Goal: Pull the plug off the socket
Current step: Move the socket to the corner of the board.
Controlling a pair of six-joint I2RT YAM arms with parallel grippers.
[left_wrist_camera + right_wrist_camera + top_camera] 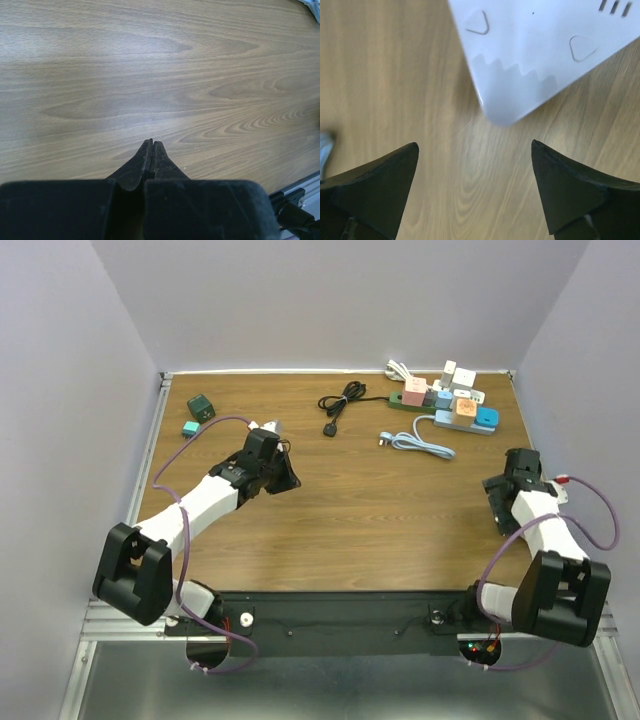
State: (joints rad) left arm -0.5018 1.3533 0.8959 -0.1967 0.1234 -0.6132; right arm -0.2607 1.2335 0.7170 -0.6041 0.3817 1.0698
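The power strips (452, 405) lie close to the far edge of the brown wood table (380, 530); blocky pink, orange and blue plugs (465, 408) sit pushed into them; a wide stretch of smooth wood spreads in front of the strips. A black cord (340, 402) curls to their left; a pale cable (415, 443) loops just in front. The left pincer (151, 145), far left of the strips, is squeezed tight on nothing, its arm bent low. The right pincer (474, 145), in front of the strips, gapes wide with pointy black tips by a shiny white corner (520, 75).
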